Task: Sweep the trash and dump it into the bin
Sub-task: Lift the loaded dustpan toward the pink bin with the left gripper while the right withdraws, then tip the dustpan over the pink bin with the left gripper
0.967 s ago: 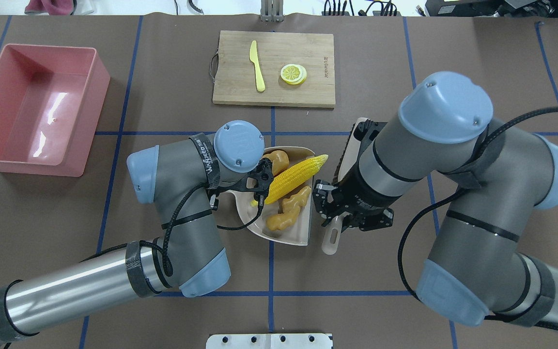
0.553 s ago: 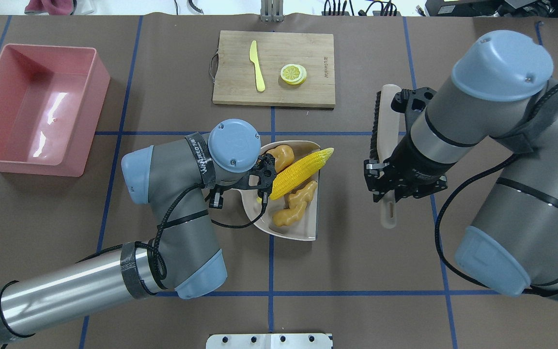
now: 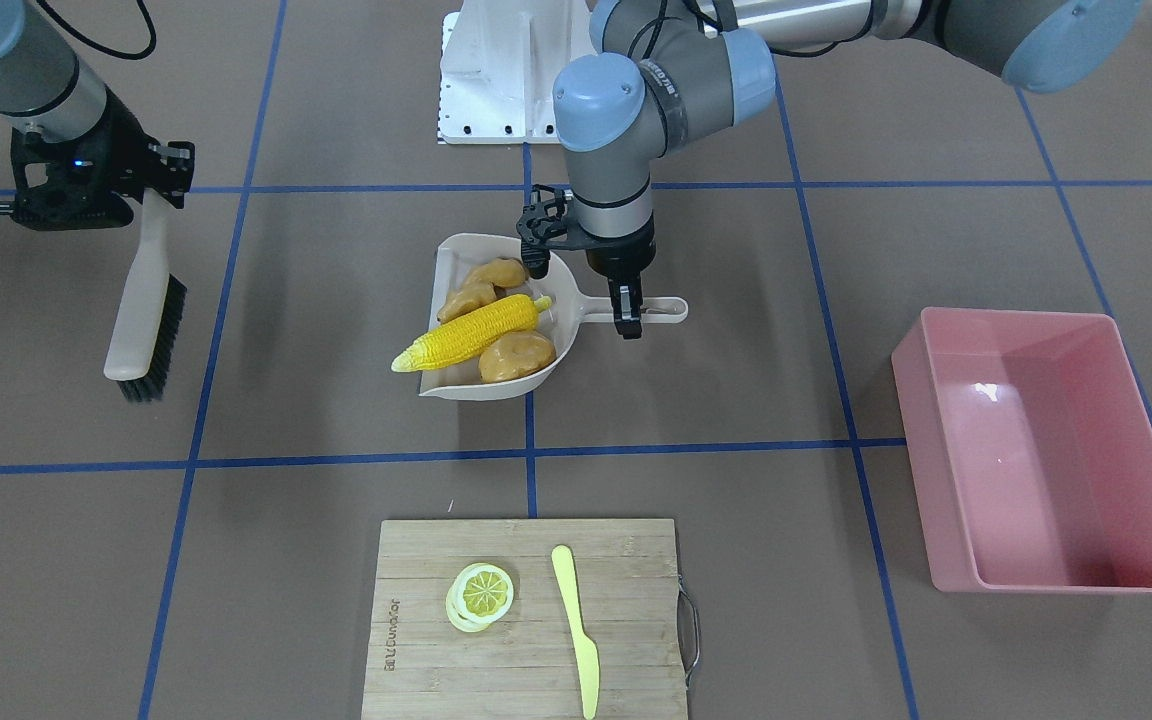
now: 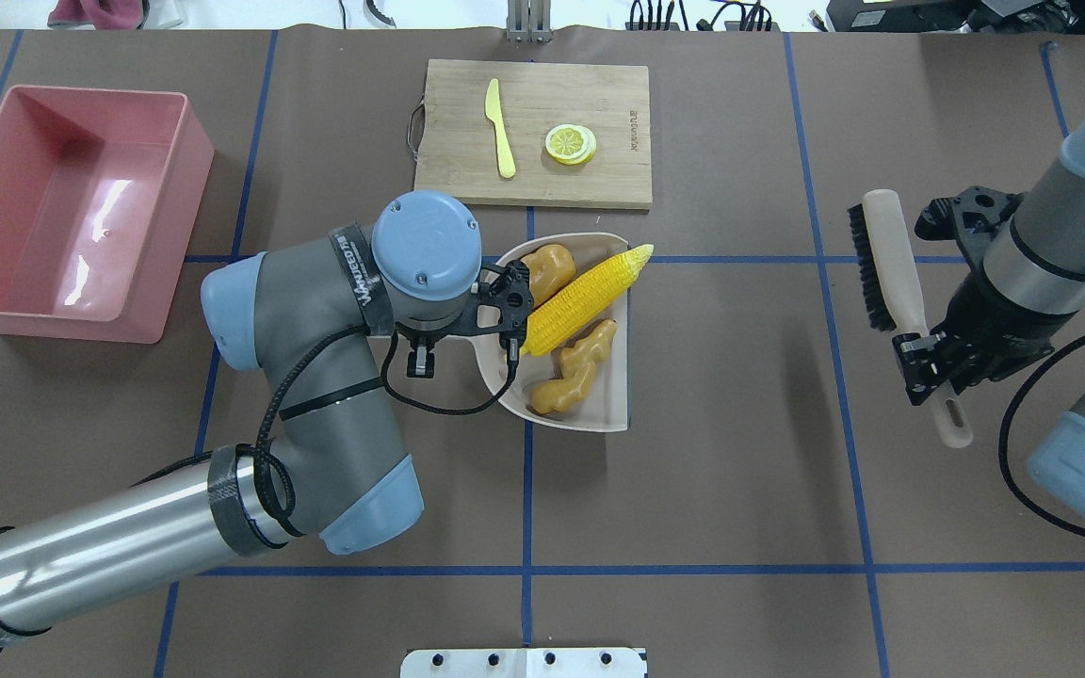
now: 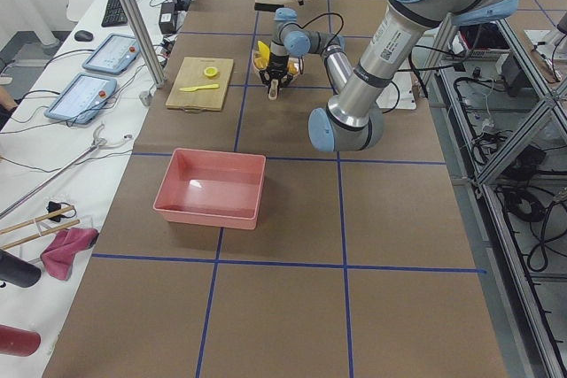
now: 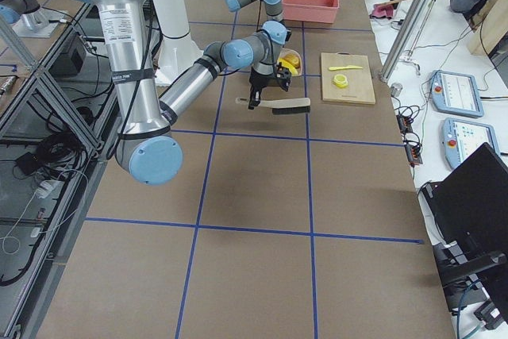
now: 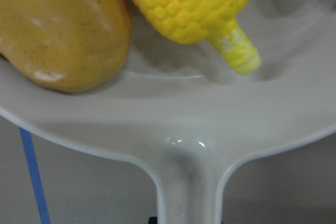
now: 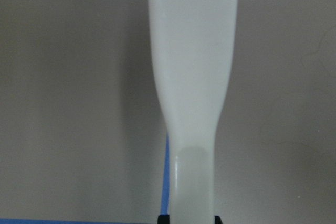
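The trash lies in a beige dustpan (image 4: 614,400) at mid-table: a yellow corn cob (image 4: 585,299), a tan ginger root (image 4: 573,372) and a brown-orange potato (image 4: 547,268). My left gripper (image 3: 627,312) is shut on the dustpan's handle (image 3: 664,310); its wrist view shows the potato (image 7: 63,30) and corn cob (image 7: 194,3) close up. My right gripper (image 4: 929,363) is shut on the handle of a beige brush (image 4: 891,259) with black bristles, far out to the right. The pink bin (image 4: 186,235) stands empty at the far left.
A wooden cutting board (image 4: 599,179) lies just beyond the dustpan, with a yellow-green knife (image 4: 499,127) and a lemon slice (image 4: 570,144) on it. Brown table with blue grid lines lies between the dustpan and the bin (image 3: 921,470).
The right arm has swung the brush away from the dustpan, out to the right. The left arm has moved the dustpan and its trash a little farther from the robot.
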Action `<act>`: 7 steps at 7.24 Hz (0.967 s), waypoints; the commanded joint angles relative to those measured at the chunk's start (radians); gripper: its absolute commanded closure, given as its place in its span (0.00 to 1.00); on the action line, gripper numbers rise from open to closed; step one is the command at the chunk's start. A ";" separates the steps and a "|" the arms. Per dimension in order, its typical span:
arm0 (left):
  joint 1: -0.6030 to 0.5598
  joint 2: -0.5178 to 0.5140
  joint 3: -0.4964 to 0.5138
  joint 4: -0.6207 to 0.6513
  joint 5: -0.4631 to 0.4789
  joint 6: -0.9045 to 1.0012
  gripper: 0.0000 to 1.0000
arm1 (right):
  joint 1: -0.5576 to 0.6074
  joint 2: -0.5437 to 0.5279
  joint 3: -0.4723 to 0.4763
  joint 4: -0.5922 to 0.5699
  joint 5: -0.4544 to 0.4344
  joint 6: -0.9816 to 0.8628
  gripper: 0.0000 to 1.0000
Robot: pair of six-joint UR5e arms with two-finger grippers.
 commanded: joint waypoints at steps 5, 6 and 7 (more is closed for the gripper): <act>-0.290 0.115 -0.136 0.015 -0.256 -0.078 1.00 | 0.063 0.054 -0.240 0.035 0.172 -0.029 1.00; -0.321 0.121 -0.139 0.018 -0.275 -0.106 1.00 | 0.061 0.051 -0.248 0.036 0.172 -0.032 1.00; -0.357 0.123 -0.139 0.033 -0.304 -0.123 1.00 | 0.061 0.039 -0.269 0.096 0.172 -0.023 1.00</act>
